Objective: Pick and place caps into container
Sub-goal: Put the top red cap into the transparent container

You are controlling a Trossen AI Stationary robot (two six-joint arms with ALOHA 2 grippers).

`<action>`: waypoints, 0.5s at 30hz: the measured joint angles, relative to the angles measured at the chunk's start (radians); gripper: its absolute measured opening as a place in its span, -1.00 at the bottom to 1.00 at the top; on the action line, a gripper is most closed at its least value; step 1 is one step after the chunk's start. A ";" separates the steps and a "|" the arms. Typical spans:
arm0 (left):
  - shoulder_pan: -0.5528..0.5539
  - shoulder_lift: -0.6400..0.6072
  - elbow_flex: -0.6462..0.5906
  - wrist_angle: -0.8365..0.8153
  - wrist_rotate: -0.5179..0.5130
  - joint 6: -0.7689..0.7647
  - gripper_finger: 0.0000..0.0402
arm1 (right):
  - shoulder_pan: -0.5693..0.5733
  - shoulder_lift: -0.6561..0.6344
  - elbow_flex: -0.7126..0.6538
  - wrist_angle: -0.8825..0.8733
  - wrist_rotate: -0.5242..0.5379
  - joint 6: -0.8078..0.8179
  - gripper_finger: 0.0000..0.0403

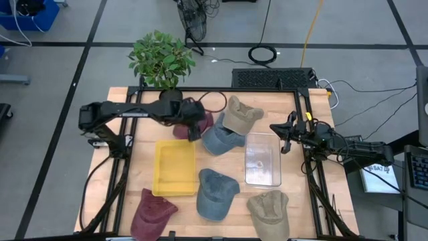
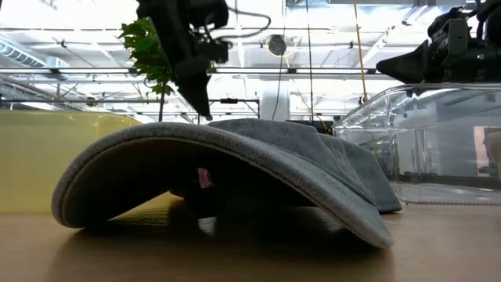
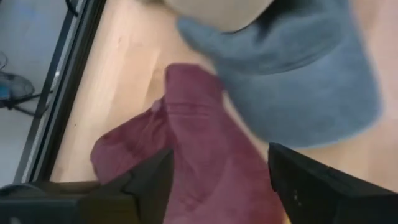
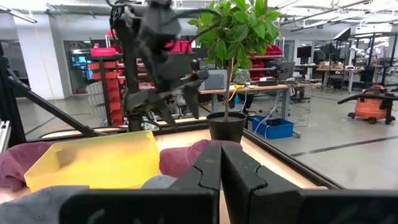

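Six caps lie on the table. My left gripper [image 1: 194, 132] hangs open over a maroon cap [image 1: 208, 121] near the far edge. In the left wrist view its fingers [image 3: 149, 180] stand on either side of that maroon cap [image 3: 199, 137], above it. A blue-grey cap [image 1: 221, 140] and a khaki cap [image 1: 241, 114] lie just right of it. Toward the near edge rest a second maroon cap [image 1: 152, 213], a blue-grey cap [image 1: 215, 193] and a khaki cap [image 1: 269, 210]. My right gripper [image 1: 279, 137] waits shut at the table's right side, above the wood.
A yellow bin [image 1: 160, 169] sits left of centre and a clear plastic container [image 1: 262, 175] right of centre. A potted plant [image 1: 162, 61] stands at the far edge behind my left arm. Black frame rails run along the table's sides.
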 joint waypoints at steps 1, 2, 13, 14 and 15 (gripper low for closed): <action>0.012 0.013 0.000 0.001 0.001 0.014 0.36 | 0.000 0.000 0.000 -0.002 0.000 0.000 -1.00; 0.022 0.026 0.000 0.001 0.003 0.032 0.40 | 0.000 0.000 0.000 -0.004 0.000 0.000 -1.00; 0.098 0.167 -0.001 0.025 0.075 0.119 0.43 | 0.000 0.001 0.000 -0.017 0.000 0.000 -1.00; 0.102 0.176 -0.001 0.031 0.074 0.122 0.43 | 0.000 0.001 0.000 -0.018 0.000 0.000 -1.00; 0.106 0.187 -0.001 0.036 0.066 0.123 0.42 | 0.000 0.001 0.000 -0.017 0.000 0.000 -1.00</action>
